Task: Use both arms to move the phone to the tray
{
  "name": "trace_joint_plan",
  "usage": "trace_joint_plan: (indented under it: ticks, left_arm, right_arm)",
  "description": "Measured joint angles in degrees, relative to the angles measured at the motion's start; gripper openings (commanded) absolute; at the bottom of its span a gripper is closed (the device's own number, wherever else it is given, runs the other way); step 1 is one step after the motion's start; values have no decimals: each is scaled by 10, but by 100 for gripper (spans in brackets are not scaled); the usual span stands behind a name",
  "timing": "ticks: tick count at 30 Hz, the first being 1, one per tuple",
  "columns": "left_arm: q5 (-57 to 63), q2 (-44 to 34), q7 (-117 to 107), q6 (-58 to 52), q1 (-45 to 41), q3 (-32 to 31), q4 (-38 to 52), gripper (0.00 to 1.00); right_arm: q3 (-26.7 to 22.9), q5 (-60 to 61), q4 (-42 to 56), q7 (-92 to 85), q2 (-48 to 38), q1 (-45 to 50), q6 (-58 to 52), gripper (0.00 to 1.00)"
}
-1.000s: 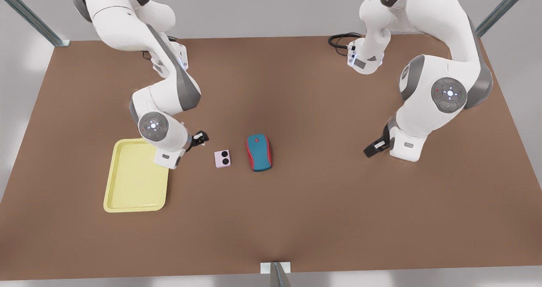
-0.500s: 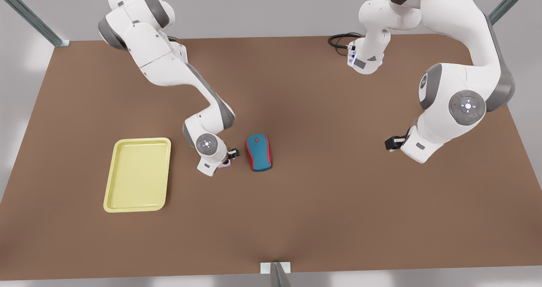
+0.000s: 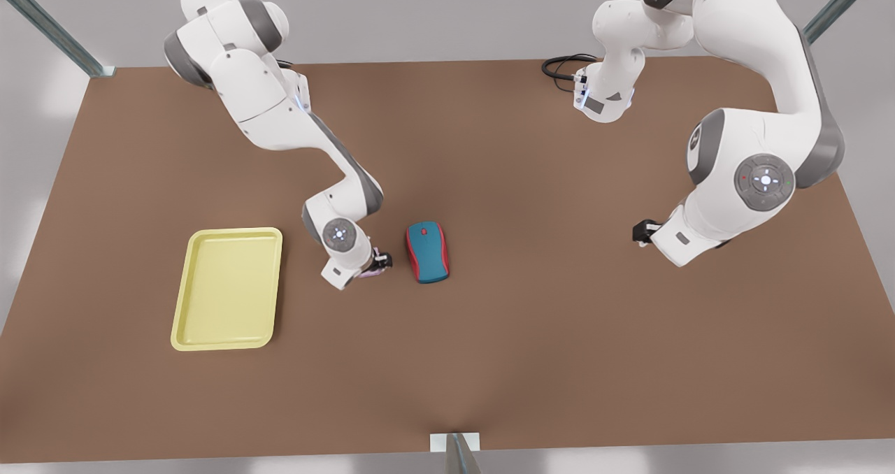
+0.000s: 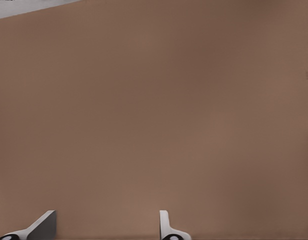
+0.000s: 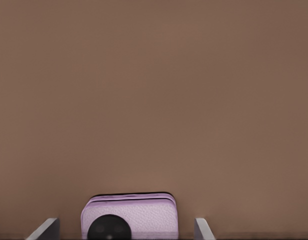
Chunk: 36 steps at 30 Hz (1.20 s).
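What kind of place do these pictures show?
Most likely a simulated robot test bench, not a home: a bare brown table, metal frame posts at its corners, and two white arms mounted on it, with a tray, mouse and phone.

Two robot arms stand over one brown table (image 3: 531, 334), each ending in one gripper: the right gripper (image 3: 377, 264) and the left gripper (image 3: 642, 232). The table carries one yellow tray (image 3: 183, 320), one pink phone (image 5: 144, 212) and one teal-and-red mouse (image 3: 427, 252).
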Motion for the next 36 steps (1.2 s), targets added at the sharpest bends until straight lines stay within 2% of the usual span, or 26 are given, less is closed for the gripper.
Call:
trace_joint_plan:
  ticks: [7,18,22,24,29,36]
  left_arm:
    - [13,3,22,0,-3,-3,-2,100]
    - [24,6,32,1,-8,-6,-1,100]
    - [24,6,34,1,-8,-6,-1,100]
    - [24,7,35,2,-8,-6,-2,100]
    - [25,10,37,2,-8,-6,-1,100]
    - [25,11,39,3,-8,-6,0,100]
  right_arm:
    - [1,-4,-39,19,-8,1,17,100]
    - [1,-6,-42,33,0,2,37,100]
    - [1,-6,-41,34,1,2,40,87]
    - [1,-6,-41,35,0,2,40,87]
    - [1,-4,-41,34,-1,2,39,78]
    - [1,-3,-39,27,-11,-4,34,78]
